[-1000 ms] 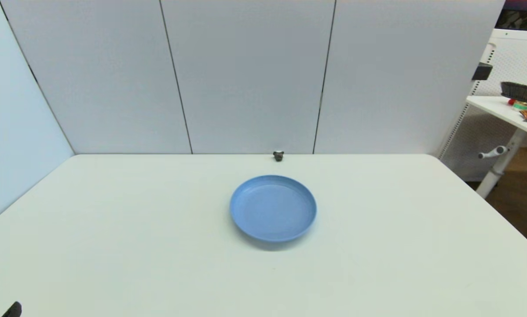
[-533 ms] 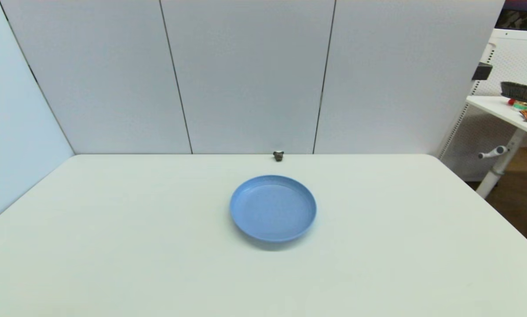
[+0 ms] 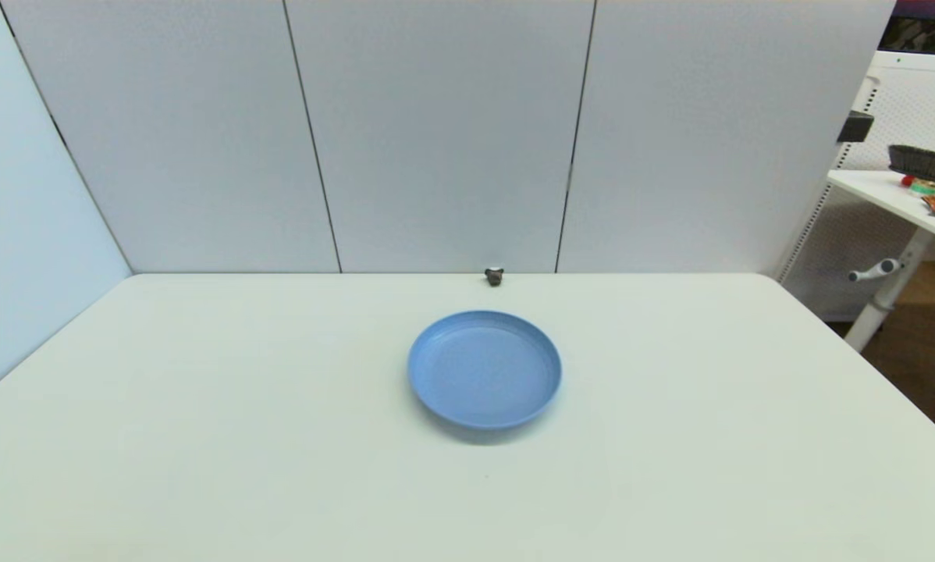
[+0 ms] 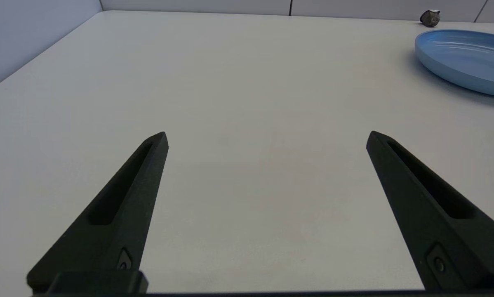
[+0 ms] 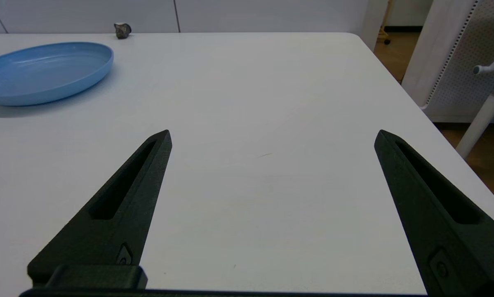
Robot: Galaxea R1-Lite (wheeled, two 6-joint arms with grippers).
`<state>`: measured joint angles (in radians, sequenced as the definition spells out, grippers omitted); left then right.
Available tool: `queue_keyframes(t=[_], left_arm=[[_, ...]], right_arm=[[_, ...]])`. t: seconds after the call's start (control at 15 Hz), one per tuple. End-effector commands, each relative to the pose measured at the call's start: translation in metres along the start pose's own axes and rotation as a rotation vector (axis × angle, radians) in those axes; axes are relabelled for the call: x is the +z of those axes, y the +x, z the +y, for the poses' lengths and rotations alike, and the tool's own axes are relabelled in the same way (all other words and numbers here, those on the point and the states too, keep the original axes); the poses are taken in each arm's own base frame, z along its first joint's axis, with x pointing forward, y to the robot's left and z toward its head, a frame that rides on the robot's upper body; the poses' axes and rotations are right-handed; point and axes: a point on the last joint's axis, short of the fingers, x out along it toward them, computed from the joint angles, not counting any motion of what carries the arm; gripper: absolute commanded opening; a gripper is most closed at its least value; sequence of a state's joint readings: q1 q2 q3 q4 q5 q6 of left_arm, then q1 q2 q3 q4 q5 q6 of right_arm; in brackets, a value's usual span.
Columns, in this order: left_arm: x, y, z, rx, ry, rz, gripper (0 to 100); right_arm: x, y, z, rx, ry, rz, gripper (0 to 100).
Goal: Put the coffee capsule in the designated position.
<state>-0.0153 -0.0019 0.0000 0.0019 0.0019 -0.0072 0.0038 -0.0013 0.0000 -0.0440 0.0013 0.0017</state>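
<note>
1. Gone from the head view's near left corner: the dark tip seen a second ago; plate and capsule unmoved.
2. Left gripper (image 4: 266,138): near left of the table (image 3: 202,437), fingers spread wide, holding nothing.
3. Blue plate (image 3: 484,369): mid-table.
4. Coffee capsule (image 3: 494,276): at the table's far edge against the wall, just beyond the plate, apart from it.
5. Right gripper (image 5: 272,137): near right, fingers spread wide, holding nothing.
</note>
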Motion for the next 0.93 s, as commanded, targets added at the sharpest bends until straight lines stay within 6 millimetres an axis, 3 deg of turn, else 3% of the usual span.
queue_keyframes(t=[0.07,0.93], left_arm=[[0.0001,0.0003,0.0000,0.001,0.000,0.003,100],[0.0000,0.0003,0.0000,0.000,0.000,0.005,100]], right_arm=[[-0.0051,0.0013,0.0000,0.003,-0.008,0.019,100],[-0.0049,0.0013,0.0000,0.001,0.001,0.018,100]])
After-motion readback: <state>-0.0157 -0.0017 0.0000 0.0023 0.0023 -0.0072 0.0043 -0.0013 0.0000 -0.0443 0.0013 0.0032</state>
